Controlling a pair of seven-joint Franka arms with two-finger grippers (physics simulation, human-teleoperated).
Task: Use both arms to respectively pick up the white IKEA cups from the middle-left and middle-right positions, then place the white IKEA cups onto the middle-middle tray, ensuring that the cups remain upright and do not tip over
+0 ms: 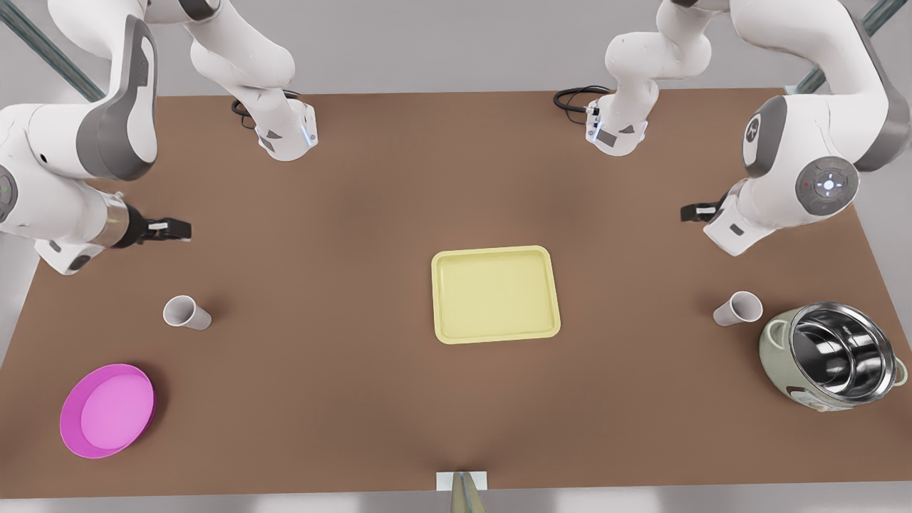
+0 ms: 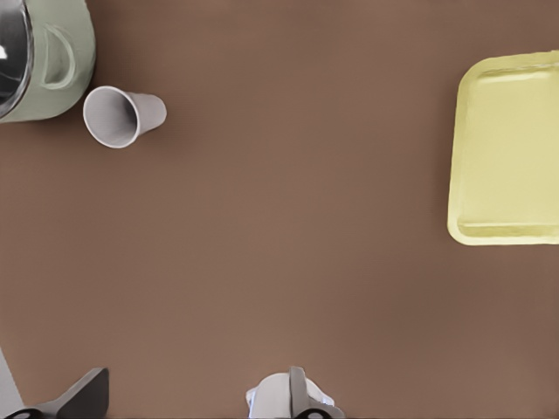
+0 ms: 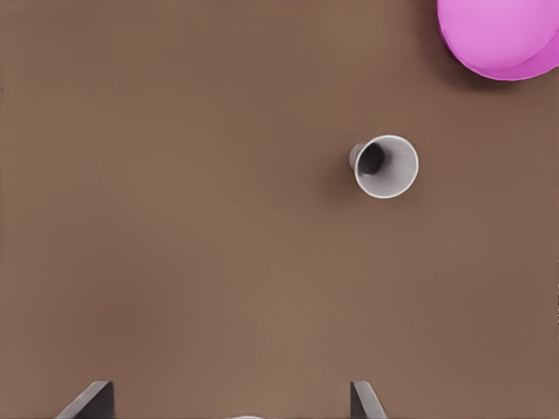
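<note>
Currently both white cups stand upright on the table: one (image 1: 187, 312) at 9 o'clock of the tray (image 1: 495, 294), one (image 1: 737, 308) at 3 o'clock. Left gripper (image 1: 702, 211) and right gripper (image 1: 165, 229) hover released, empty.

White cup (image 2: 124, 116) beside green pot (image 2: 44, 61), yellow tray (image 2: 511, 148) well apart.

In the left wrist view the pale green pot (image 2: 39, 61) is cut off at the picture's edge, and so is the tray (image 2: 507, 148), its far side out of frame. The right wrist view clips the magenta dish (image 3: 502, 35) at the corner. In the front view the left gripper (image 1: 695, 212) sits half behind its arm, apparently small and dark
</note>
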